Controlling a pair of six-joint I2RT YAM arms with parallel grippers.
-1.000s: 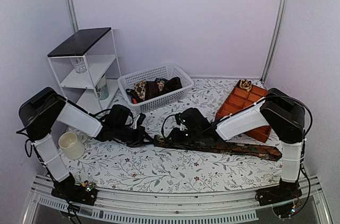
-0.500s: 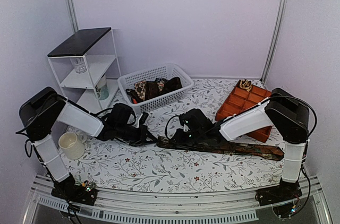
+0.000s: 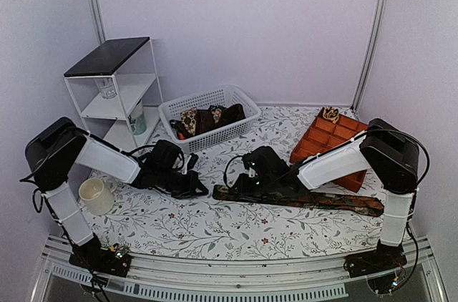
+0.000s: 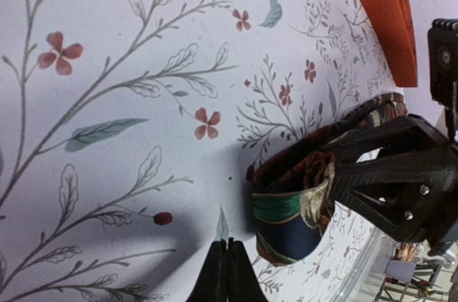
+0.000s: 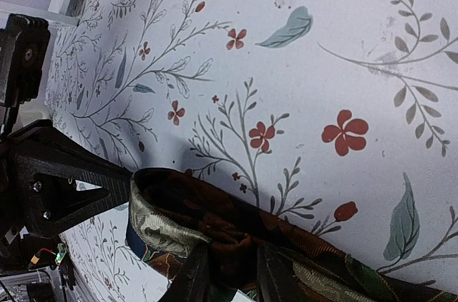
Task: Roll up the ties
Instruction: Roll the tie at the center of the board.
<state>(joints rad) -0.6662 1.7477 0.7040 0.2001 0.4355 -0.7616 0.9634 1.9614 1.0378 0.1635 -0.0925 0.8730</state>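
One dark brown, green and rust tie (image 3: 308, 200) lies flat across the table's front right. Its left end is curled into a small roll (image 4: 293, 209), also seen in the right wrist view (image 5: 215, 223). My right gripper (image 3: 232, 187) is part open at that rolled end (image 5: 229, 273). My left gripper (image 3: 195, 190) is shut and empty (image 4: 227, 277), its tips just left of the roll and apart from it. More ties (image 3: 207, 117) lie heaped in the white basket (image 3: 232, 96).
An orange compartment tray (image 3: 325, 141) stands at the right with a small rolled item (image 3: 330, 114) at its far end. A white shelf unit (image 3: 114, 91) stands at the back left, and a cream cup (image 3: 95, 195) sits near the left arm.
My right gripper has shifted slightly right with the tie's rolled end. My left gripper has stayed close beside it, ending a little apart from the roll.
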